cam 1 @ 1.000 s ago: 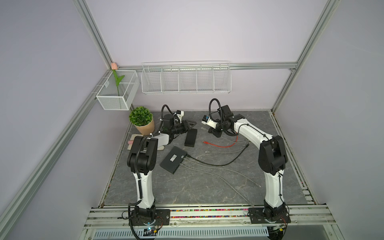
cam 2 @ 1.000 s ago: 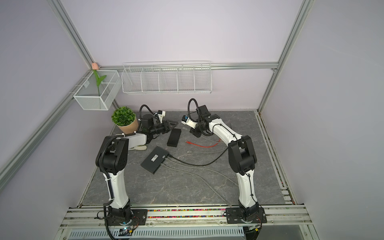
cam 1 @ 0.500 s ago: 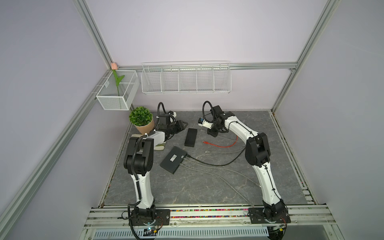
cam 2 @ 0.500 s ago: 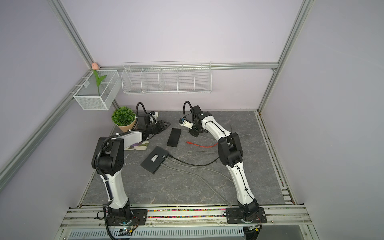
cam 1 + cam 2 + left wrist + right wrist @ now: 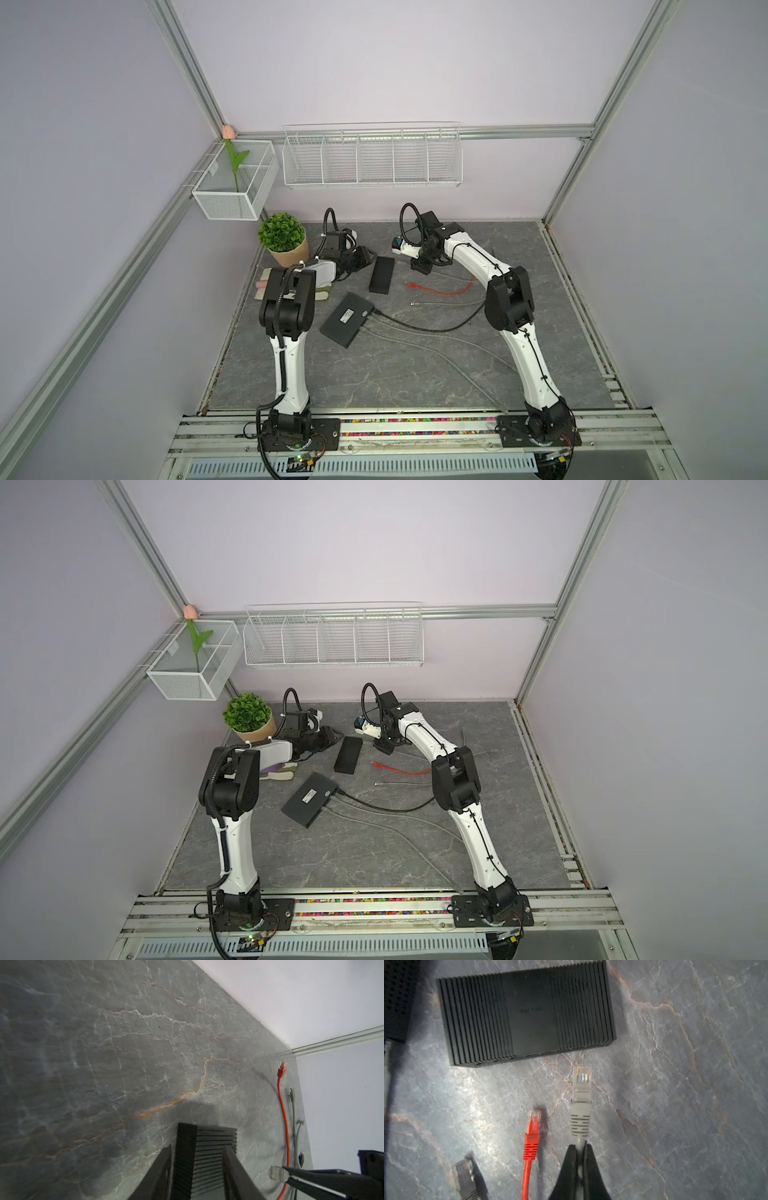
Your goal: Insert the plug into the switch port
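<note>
switch (image 5: 525, 1012): black ribbed box, lying flat; plug (image 5: 581, 1082): grey boot, clear tip, aimed at switch's long side, just short of it, not inserted

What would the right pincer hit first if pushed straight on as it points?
Probably the black switch: the grey plug held by the right pincer leads toward its near side; height unclear.

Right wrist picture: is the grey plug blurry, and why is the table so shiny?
Right wrist view: the grey plug looks slightly soft at its tip; glare whitens the table beside the red plug. Left wrist view: much of the table is smeared.
</note>
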### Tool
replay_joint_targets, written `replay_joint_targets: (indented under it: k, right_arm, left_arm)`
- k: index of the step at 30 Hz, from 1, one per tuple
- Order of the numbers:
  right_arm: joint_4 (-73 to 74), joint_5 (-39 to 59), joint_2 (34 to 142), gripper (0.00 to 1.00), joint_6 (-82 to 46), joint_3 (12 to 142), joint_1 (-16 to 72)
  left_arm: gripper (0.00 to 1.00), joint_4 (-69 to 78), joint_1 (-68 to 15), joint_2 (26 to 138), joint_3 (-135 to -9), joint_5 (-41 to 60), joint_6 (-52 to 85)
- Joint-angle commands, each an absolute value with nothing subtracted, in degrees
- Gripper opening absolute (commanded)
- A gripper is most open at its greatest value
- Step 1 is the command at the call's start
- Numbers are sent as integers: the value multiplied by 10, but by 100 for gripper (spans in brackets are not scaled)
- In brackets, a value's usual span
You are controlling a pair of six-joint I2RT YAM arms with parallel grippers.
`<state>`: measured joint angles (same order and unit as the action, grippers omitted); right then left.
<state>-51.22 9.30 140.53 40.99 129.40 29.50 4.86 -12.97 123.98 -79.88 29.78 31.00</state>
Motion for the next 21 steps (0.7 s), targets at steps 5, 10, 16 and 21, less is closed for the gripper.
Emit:
replay_joint_targets:
  k: [5, 10, 16, 21]
  right_arm:
    - [-529, 112, 1430, 7, 422, 1302, 301]
    - [-531, 118, 1423, 7, 418, 1291, 301]
    - [-501, 122, 1392, 7, 413, 1243, 301]
    - [-492, 148, 1354, 7, 405, 1204, 295]
  left_arm:
    - [41, 17, -147, 1261, -831, 292, 283]
    - [41, 20, -154, 1269, -839, 302, 286]
    - [39, 20, -154, 1272, -844, 307, 290]
    - [39, 32, -155, 1229, -817, 307, 290]
